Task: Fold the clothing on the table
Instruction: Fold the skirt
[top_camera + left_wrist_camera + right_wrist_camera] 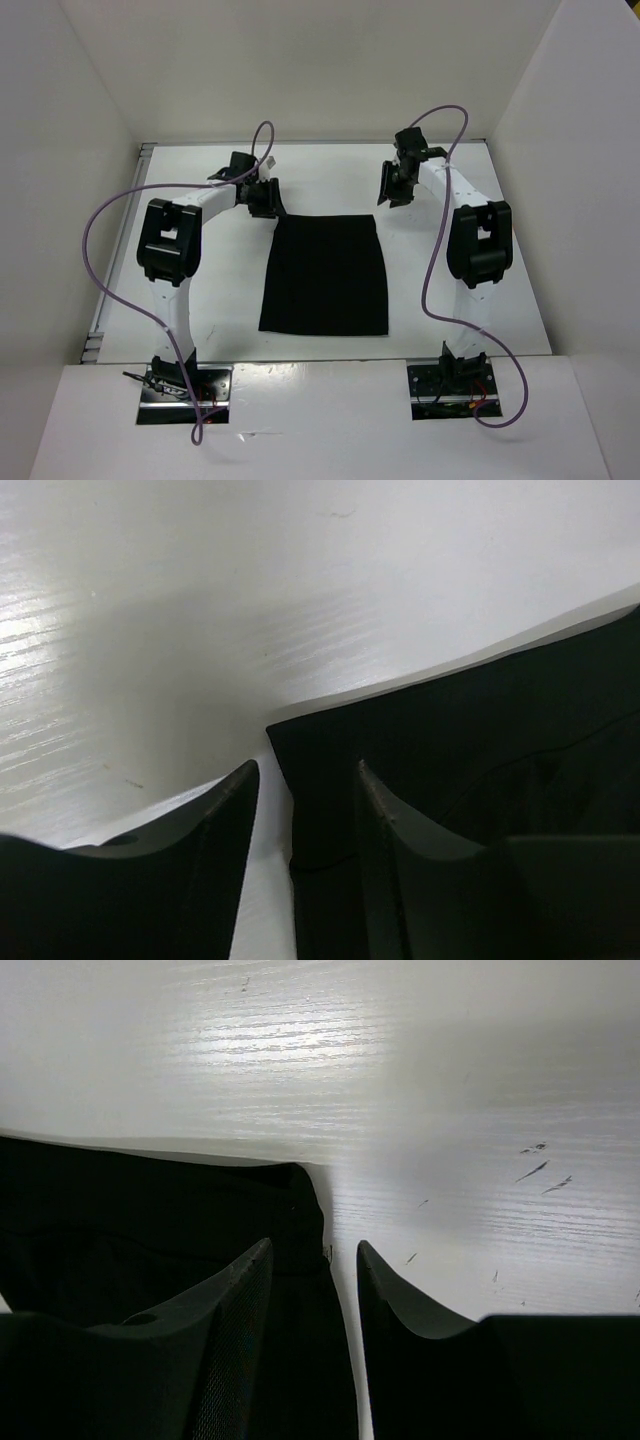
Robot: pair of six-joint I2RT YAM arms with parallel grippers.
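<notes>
I'm looking down on the table (480, 300) — a plain white top, glossy enough to throw streaks of glare in both wrist views, with a few small dark scuffs (535, 1168) showing on the right wrist camera. White walls (300, 60) box it in at the far end and on both sides. Purple cables (100, 250) loop off each arm, and both bases sit on a white ledge at the near edge.

The clothing (325, 275) lies flat at the middle of the table, black and matte, narrower at its far edge and wider toward me.

The left gripper (262, 197) sits low at the garment's far left corner. On its wrist camera the fingers (215, 830) stand moderately apart, neither wide nor pinched. The corner of the cloth (480, 730) reaches into the gap and runs under the finger on the right of that view, while the other finger is over bare table (250, 600). Nothing is clamped.

The right gripper (395, 185) is beside the far right corner. Its fingers (230, 1330) are parted about the same, holding nothing — the cloth's side edge (150, 1210) runs up through the gap, with fabric under the finger on the left of that view and bare table (450, 1110) under the other. From these views I can't tell whether either set of tips actually touches the cloth or the surface.
</notes>
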